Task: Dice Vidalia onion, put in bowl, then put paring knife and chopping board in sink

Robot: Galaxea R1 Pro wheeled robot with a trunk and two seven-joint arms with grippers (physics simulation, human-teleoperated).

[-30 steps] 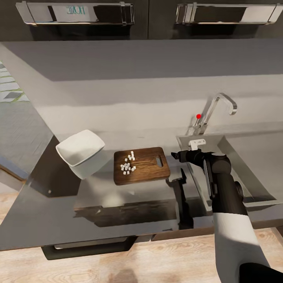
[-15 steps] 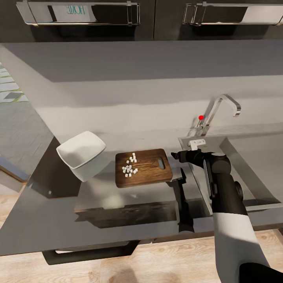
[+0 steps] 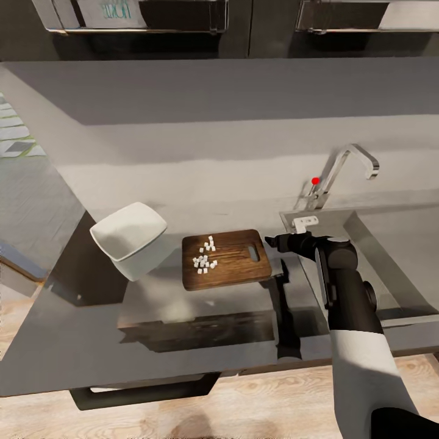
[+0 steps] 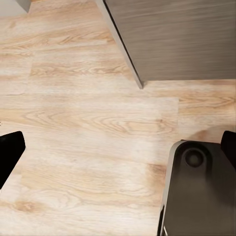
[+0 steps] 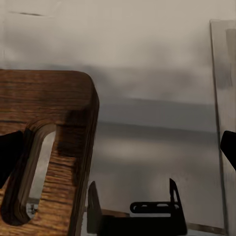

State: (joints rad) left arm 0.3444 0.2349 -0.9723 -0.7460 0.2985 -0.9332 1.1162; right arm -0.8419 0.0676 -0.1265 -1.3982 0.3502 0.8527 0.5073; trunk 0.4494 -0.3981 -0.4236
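The dark brown chopping board (image 3: 235, 271) lies on the glossy grey countertop (image 3: 183, 317), with several small white onion cubes (image 3: 206, 259) on its left half. The white bowl (image 3: 129, 236) stands just left of the board. My right gripper (image 3: 272, 241) hovers open at the board's slot end, between board and sink (image 3: 390, 262). In the right wrist view the board's oval slot (image 5: 29, 172) sits beside the open right gripper (image 5: 118, 147). My left gripper (image 4: 118, 147) hangs open over the wooden floor. The whole onion and the paring knife are out of view.
The chrome faucet (image 3: 344, 164) with its red knob (image 3: 315, 180) rises behind the sink, and a small white part of my right gripper shows in front of the sink's back left corner. Dark upper cabinets with bar handles (image 3: 152, 12) hang above. The robot's base (image 4: 201, 191) stands on the floor.
The head camera has moved, so the whole picture shifted slightly right and up. My right gripper now stands a little closer to the board's slot end. Board, cubes and bowl lie unchanged.
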